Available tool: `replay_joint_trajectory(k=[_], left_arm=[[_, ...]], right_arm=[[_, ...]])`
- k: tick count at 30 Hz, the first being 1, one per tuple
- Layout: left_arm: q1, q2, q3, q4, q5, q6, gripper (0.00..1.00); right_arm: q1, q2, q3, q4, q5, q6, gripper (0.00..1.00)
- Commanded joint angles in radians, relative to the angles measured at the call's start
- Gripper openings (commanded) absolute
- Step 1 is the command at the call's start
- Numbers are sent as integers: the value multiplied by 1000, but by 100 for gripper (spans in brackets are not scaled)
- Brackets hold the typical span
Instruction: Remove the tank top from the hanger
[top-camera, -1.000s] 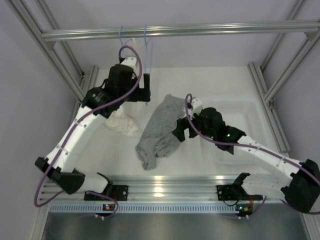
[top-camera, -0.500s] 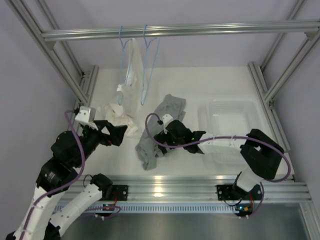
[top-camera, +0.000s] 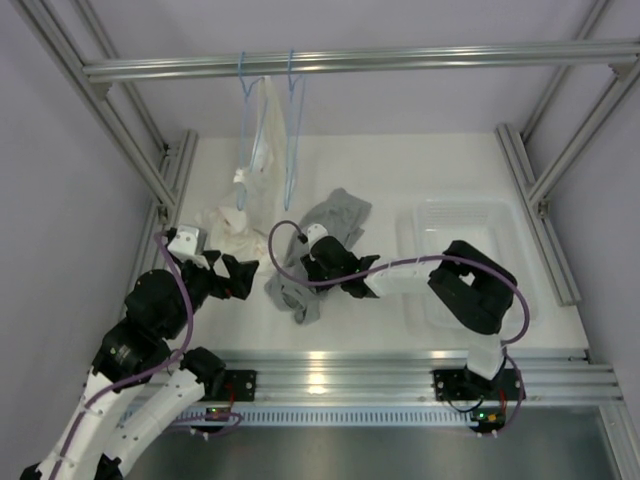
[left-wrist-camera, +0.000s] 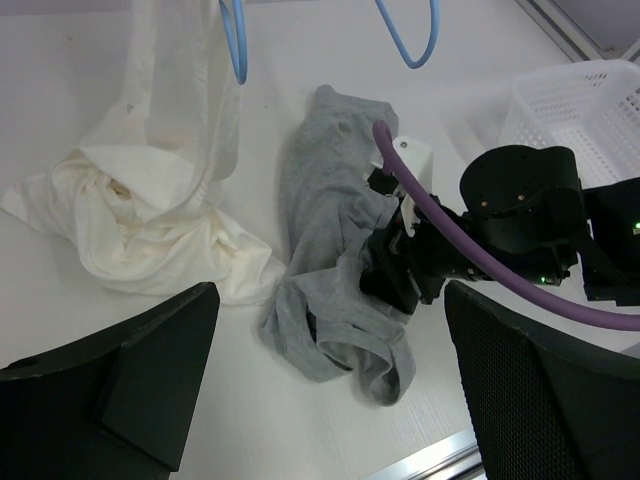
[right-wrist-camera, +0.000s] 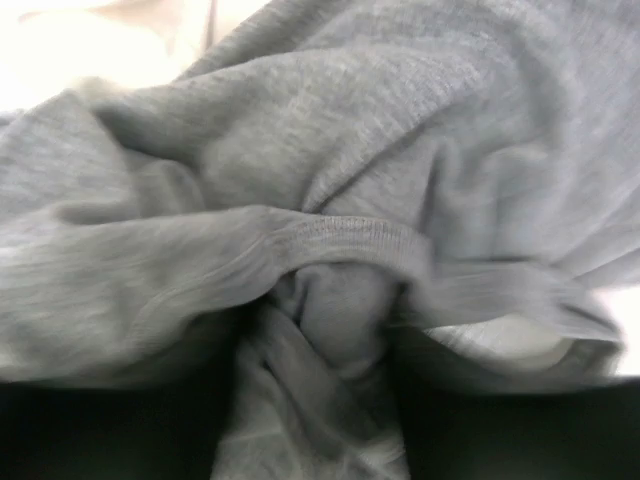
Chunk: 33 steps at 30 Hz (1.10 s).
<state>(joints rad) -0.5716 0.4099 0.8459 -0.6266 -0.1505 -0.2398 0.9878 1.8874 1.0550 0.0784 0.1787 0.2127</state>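
Observation:
The grey tank top (top-camera: 325, 240) lies crumpled on the table, off the hanger (top-camera: 291, 150), which hangs bare from the top rail. My right gripper (top-camera: 316, 268) is down on the garment's near part. In the right wrist view a fold of tank top (right-wrist-camera: 330, 200) is bunched between its dark fingers (right-wrist-camera: 120, 420), and the right gripper (right-wrist-camera: 335, 340) is closing on it. The left wrist view shows the tank top (left-wrist-camera: 320, 200), the right gripper (left-wrist-camera: 395, 275) and the hanger (left-wrist-camera: 408, 45). My left gripper (top-camera: 240, 275) hovers open at the near left, a little short of the garment, left gripper (left-wrist-camera: 330, 335).
A second blue hanger (top-camera: 244, 90) carries a white garment (top-camera: 262, 150) whose lower part piles on the table (top-camera: 225, 225). A white plastic basket (top-camera: 460, 235) stands right of the tank top. Aluminium frame rails (top-camera: 350, 62) border the table.
The left arm has pulled back from the hangers to the near left. The right arm swung left onto the tank top's near part and is closing on its fabric.

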Motion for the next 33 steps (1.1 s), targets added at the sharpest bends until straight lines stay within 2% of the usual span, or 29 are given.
replay_joint_trajectory(k=[1, 2, 3, 9, 13, 18, 24, 30, 33], left_arm=[[-4, -8, -10, 70, 0, 7, 99], [-2, -13, -10, 68, -1, 7, 99], [-2, -16, -10, 68, -3, 5, 99], [-1, -25, -11, 68, -26, 2, 99], [-1, -40, -16, 68, -72, 0, 99], [-1, -68, -24, 64, -172, -12, 99], [1, -88, -25, 59, -216, -18, 99], [1, -89, -27, 59, -225, -21, 99], [1, -91, -27, 57, -230, -21, 99]], right_arm=[[11, -23, -85, 17, -61, 86, 28], [11, -46, -134, 33, -70, 96, 11], [12, -72, -160, 49, -68, 118, 0], [41, -361, -274, 74, -33, 117, 0], [41, -545, -215, -38, 33, 83, 0], [40, -692, -130, -205, 146, 39, 0], [40, -829, 11, -357, 251, -28, 0], [40, -895, 140, -453, 360, -111, 0], [29, -912, 200, -529, 467, -145, 0]])
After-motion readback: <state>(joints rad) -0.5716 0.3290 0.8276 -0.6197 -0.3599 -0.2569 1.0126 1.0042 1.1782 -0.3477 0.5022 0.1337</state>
